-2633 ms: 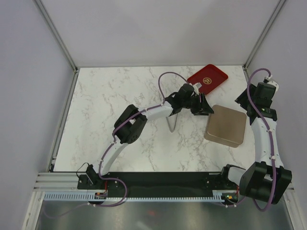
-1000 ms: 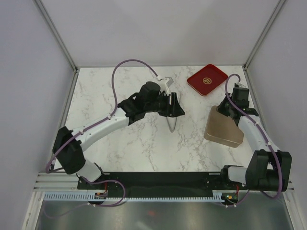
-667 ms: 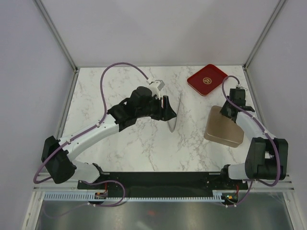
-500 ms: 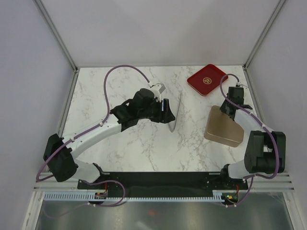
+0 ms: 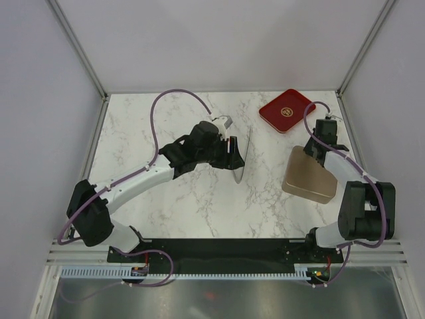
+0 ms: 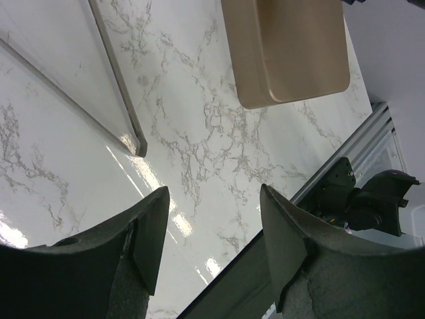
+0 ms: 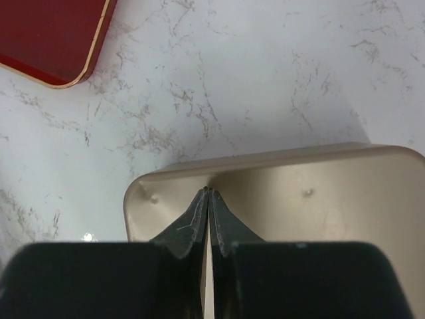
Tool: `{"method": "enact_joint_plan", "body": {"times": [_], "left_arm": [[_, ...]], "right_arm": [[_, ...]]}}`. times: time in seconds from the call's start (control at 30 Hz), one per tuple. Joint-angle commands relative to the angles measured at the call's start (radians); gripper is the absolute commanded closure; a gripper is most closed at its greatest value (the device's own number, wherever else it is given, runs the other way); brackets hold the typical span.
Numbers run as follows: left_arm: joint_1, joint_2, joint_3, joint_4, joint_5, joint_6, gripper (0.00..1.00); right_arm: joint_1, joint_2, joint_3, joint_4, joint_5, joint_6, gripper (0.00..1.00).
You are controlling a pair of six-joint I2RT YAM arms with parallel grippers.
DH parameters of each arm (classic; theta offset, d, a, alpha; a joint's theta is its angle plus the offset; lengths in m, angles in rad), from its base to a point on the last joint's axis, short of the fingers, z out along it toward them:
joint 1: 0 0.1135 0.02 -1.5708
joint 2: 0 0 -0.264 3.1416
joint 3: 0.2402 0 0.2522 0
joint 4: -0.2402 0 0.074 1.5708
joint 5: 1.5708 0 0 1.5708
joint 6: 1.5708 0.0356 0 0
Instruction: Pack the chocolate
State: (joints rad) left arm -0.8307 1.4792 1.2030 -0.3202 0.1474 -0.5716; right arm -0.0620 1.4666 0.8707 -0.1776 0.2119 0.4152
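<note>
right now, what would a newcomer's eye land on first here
A thin panel stands on edge mid-table, with the open left gripper close beside it. On the right, the right gripper is pinched shut at the far rim of the tan box, which looks tilted. A red tray lies near the far right corner, and no chocolate shows in any view.

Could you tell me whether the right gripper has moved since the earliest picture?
Yes. The right gripper has moved left, nearer the red tray, and now sits shut at the top of the tan box by its far edge.
</note>
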Motion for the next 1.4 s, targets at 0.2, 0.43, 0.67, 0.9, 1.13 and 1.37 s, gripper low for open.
{"method": "enact_joint_plan", "body": {"times": [0.2,0.43,0.67,0.9,1.13,1.37], "left_arm": [[0.004,-0.183,0.0,-0.002,-0.039,0.038,0.35],[0.004,-0.345,-0.108,-0.01,-0.068,0.064,0.34],[0.002,-0.497,-0.148,-0.083,-0.13,0.095,0.32],[0.004,-0.585,-0.168,-0.109,-0.19,0.116,0.2],[0.002,-0.619,-0.145,-0.168,-0.23,0.119,0.0],[0.004,-0.711,-0.186,-0.198,-0.313,0.118,0.0]], "right_arm": [[0.057,-0.094,0.062,-0.128,-0.244,0.002,0.92],[0.057,-0.115,-0.022,-0.149,-0.232,-0.009,0.92],[0.024,-0.111,-0.045,-0.184,-0.151,-0.019,0.91],[0.189,-0.233,0.071,-0.267,-0.111,0.025,0.86],[0.363,-0.403,0.137,-0.359,-0.144,-0.01,0.02],[0.373,-0.659,0.038,-0.315,-0.292,0.042,0.02]]}}
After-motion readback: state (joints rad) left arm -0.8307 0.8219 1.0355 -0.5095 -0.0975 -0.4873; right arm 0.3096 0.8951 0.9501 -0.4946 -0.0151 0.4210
